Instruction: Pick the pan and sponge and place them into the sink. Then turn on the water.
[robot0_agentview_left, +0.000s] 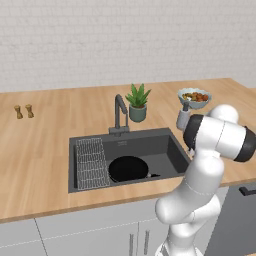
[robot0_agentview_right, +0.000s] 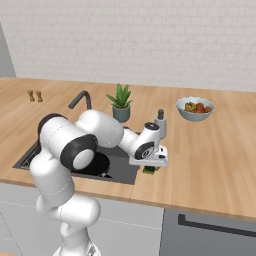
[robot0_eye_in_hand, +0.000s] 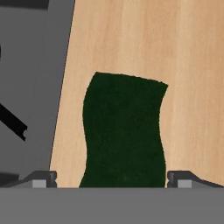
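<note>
The claw (robot0_eye_in_hand: 111, 179) hangs low over the sponge (robot0_eye_in_hand: 124, 131), which lies green side up on the wooden counter (robot0_eye_in_hand: 188, 65) just beside the sink's right rim. In the hand view its two finger tips (robot0_eye_in_hand: 41, 178) stand wide apart, one on each side of the sponge's near end. The sponge fills the gap between them, but neither tip is seen pressing it, so the claw is wide and holds nothing. Whether the tips touch the counter cannot be told.

In the right base view the hand points down at the counter's front, with a sliver of the sponge (robot0_agentview_right: 149, 170) peeking out beneath it, right at the corner of the sink (robot0_agentview_right: 127, 176).

The pan (robot0_agentview_left: 128, 168) already lies in the sink (robot0_agentview_left: 165, 147), at the basin's middle front, its short handle pointing right. The wire rack (robot0_agentview_left: 91, 164) fills the basin's left part, beside the pan. The faucet (robot0_agentview_left: 119, 114) stands behind the sink and no stream runs from it.

Behind the sink's right corner sit a potted plant (robot0_agentview_left: 137, 103), a soap bottle (robot0_agentview_right: 160, 123) and a bowl of fruit (robot0_agentview_right: 195, 108). Two small shakers (robot0_agentview_left: 24, 111) stand close together at the far left.
</note>
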